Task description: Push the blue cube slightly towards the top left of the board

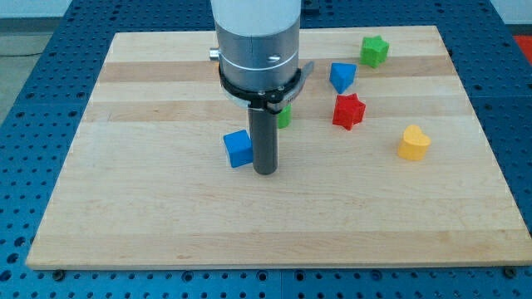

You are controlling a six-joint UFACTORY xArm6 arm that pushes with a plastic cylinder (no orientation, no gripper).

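The arm's straight dark rod stands upright over the pale wooden board (125,208), its tip (264,172) resting just beside the right face of the small blue cube (238,149), touching it or nearly so. The arm carries no gripper, so there is nothing to open or close; only the rod meets the blocks. The blue cube sits a little left of the board's middle, close to the green block behind the rod. Behind the rod, a small green block (284,116) is partly hidden, its shape unclear. Toward the view's right lie a red star-shaped block (348,111), a second blue block of wedge-like shape (342,76), a green star-shaped block (374,51) near the board's top edge, and a yellow heart-shaped block (413,143). The board lies on a blue perforated desk (33,75).
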